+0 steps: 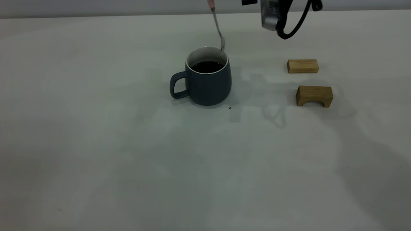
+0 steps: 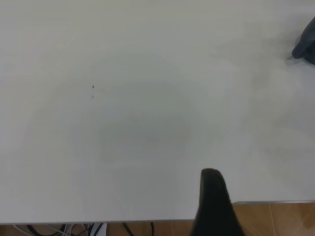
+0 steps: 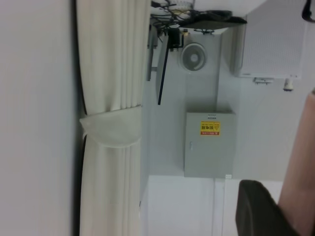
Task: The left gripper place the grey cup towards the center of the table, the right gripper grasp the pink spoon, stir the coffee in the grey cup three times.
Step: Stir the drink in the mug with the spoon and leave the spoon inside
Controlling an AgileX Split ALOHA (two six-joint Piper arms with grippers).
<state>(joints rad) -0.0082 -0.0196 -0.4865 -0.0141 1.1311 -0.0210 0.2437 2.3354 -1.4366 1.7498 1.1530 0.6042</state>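
Pink spoon handle cropped above grey cup; right hand's grip indiscernible.

The squat blue-grey cup stands upright near the middle of the pale table, loop handle to the exterior view's left; dark coffee lies low inside its white wall; the pink spoon hangs tilted, bowl at the cup's far rim.
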